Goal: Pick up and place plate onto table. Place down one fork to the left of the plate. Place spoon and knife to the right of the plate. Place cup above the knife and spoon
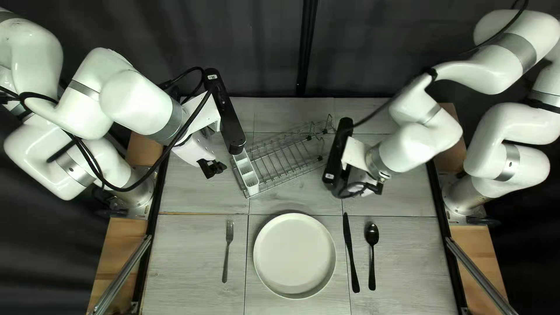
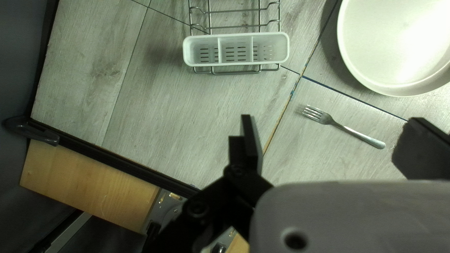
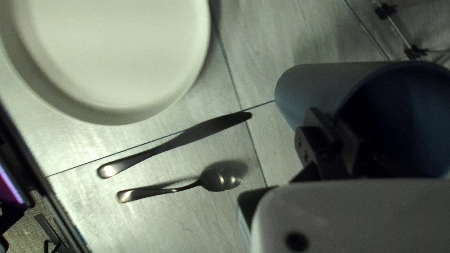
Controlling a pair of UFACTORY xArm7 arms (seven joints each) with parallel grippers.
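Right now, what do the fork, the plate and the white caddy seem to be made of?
Fork: metal, probably steel, with a soft grey sheen along its handle.
Plate: smooth, off-white, low-gloss; perhaps ceramic, though plastic would look much the same.
Caddy: most likely molded plastic, smooth and white, judging by its rounded corners and slotted base.

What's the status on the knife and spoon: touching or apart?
Apart. The right wrist view shows it: a strip of table runs between the knife and the spoon along their whole length.
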